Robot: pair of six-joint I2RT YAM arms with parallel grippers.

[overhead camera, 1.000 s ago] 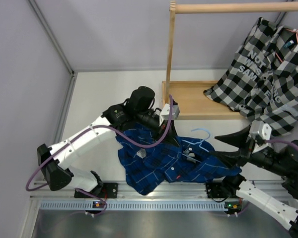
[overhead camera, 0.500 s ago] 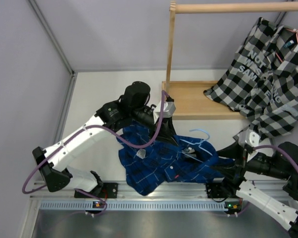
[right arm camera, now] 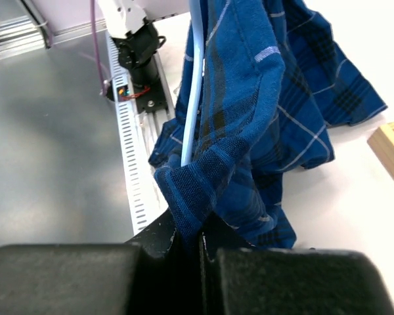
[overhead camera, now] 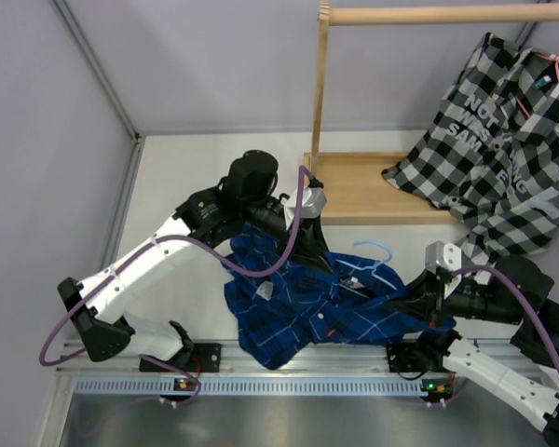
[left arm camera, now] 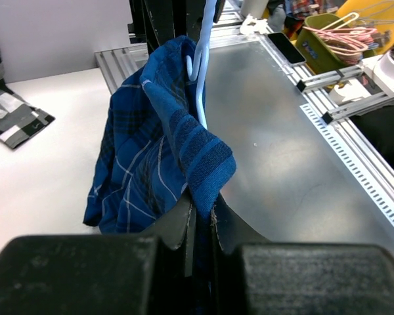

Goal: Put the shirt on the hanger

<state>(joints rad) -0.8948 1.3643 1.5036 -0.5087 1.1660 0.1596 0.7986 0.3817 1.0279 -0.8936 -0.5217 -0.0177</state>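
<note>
Dark blue windowpane-check button-up shirt sags over the white bench, strung between my arms, with the thin pale-blue plastic hanger partly inside it. My left claw and right claw each pinch only a thin fold. Pulling apart could slip one fold free, I judge, or drag the hanger out.

We read just 1 print: white lettering on the black-and-white checked shirt hanging at right. Top line says "NOT", below it "WAS…", then "SAM…", the rest lost in folds.
</note>
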